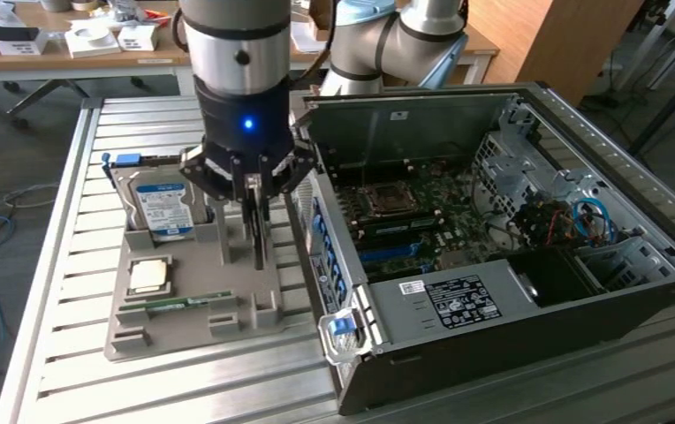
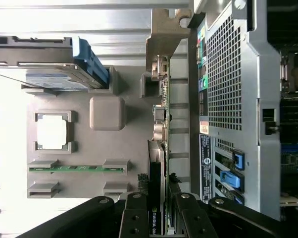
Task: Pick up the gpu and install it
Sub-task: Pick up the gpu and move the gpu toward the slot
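GPU [image 1: 259, 243] hangs from the gripper above a grey holder tray [image 1: 172, 334], along the side of the tray nearest the open computer case [image 1: 491, 371]. The tool [image 1: 253, 212] hangs straight down over it and is clamped on the card's upper edge, one finger [image 2: 134, 218] against each face. The lower edge of the card hangs above the tray, so it is gripped and being lifted.

From the wrist view the card shows edge-on. Its metal bracket [image 2: 164, 39] is at the far end, and a label beginning NVIDIA [image 2: 154, 221] lies between the fingers.

The tray carries a silver hard drive with a blue label [image 1: 163, 205], upright in its slot toward the exterior view's left of the card. A square processor chip [image 1: 149, 276] lies flat in a recess, and a narrow green memory stick [image 1: 178, 303] lies nearer the front edge.

The case rests on its side on the slatted metal worktop [image 1: 66, 265] just beside the tray, on the exterior view's right. Its panel is off and the motherboard [image 1: 420, 212] is exposed, with blue slot connectors visible near the rear wall.
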